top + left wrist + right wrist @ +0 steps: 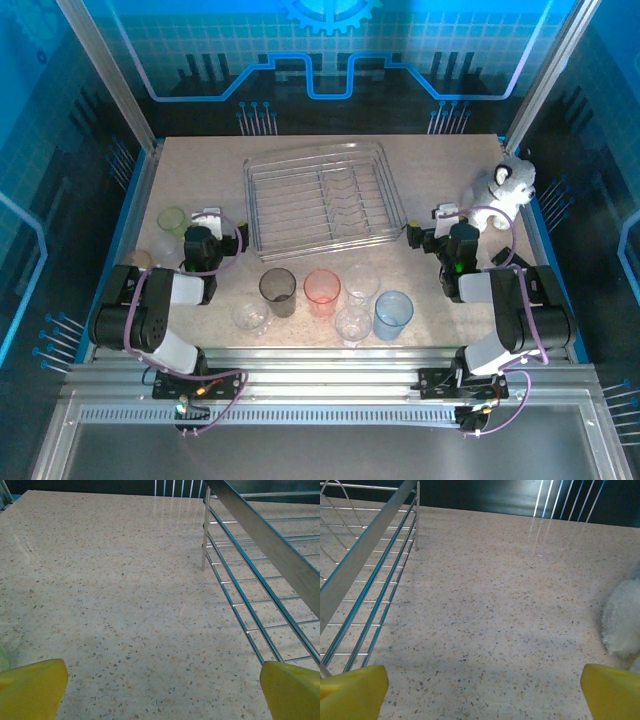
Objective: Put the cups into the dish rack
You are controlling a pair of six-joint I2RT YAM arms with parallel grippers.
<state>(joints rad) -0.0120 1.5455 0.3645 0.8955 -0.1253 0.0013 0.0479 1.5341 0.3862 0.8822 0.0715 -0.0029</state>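
Dish rack (300, 215) sits mid-desk toward the far side, long axis left-right, divider loops in its right half. Cups all stand on the desk (200, 170), outside the rack. Near cluster between the two arms, far row: smoky dark cup (277, 291), red-pink cup (322, 291) just right of it, clear cup (361, 283) right of that. Nearer row: second clear cup (250, 317) at left, third clear cup (353, 324) in the middle, blue cup (393, 314) at the right end. Left of the rack: pale green cup (172, 220), with the yellowish cup (140, 260) nearer, by the left arm. Left fingers (30, 687) released: yellow tips wide apart at the bottom corners of the left wrist view, bare desk between them, rack's left side running along the right of that view. Right fingers (350, 687) released too: tips wide apart over bare desk just off the rack's near right corner, rack wires on the left of the right wrist view. White plush toy (507, 185) sits at the far right of the desk and blurs into the right edge of that wrist view.
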